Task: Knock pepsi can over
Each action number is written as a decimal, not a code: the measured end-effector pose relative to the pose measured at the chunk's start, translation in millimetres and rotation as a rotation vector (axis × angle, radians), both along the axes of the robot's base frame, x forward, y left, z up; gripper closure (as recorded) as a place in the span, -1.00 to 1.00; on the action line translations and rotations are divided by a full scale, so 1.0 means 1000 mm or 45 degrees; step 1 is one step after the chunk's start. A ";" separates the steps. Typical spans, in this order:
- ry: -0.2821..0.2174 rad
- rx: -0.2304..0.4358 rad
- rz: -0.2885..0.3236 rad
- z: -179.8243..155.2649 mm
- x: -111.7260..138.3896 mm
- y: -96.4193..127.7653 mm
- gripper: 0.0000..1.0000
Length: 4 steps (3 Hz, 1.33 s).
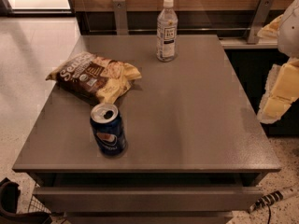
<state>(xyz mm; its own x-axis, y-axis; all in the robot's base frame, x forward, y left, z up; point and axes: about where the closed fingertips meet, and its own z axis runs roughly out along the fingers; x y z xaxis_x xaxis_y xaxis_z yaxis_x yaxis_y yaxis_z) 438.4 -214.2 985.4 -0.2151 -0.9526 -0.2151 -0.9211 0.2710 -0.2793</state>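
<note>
The pepsi can (108, 130) is a small dark-blue can with an opened silver top. It stands upright near the front left of the grey table (196, 125). My gripper (278, 95) has pale yellow padding and hangs at the right edge of the view, beyond the table's right side. It is well to the right of the can and touches nothing. Part of the white arm (289, 27) shows above it.
A clear plastic bottle (167, 30) with a white cap stands upright at the table's back middle. A brown and yellow chip bag (95, 77) lies just behind the can at the left. A wooden wall with metal brackets runs behind the table. Speckled floor lies on both sides.
</note>
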 end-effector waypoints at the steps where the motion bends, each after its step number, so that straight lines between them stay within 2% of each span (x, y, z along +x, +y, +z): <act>1: 0.000 0.000 0.000 0.000 0.000 0.000 -1.00; 2: -0.019 0.080 0.052 -0.004 0.002 0.010 -1.00; 3: -0.056 0.294 0.200 -0.025 0.012 0.040 -1.00; 4: -0.050 0.528 0.351 -0.048 0.019 0.075 -1.00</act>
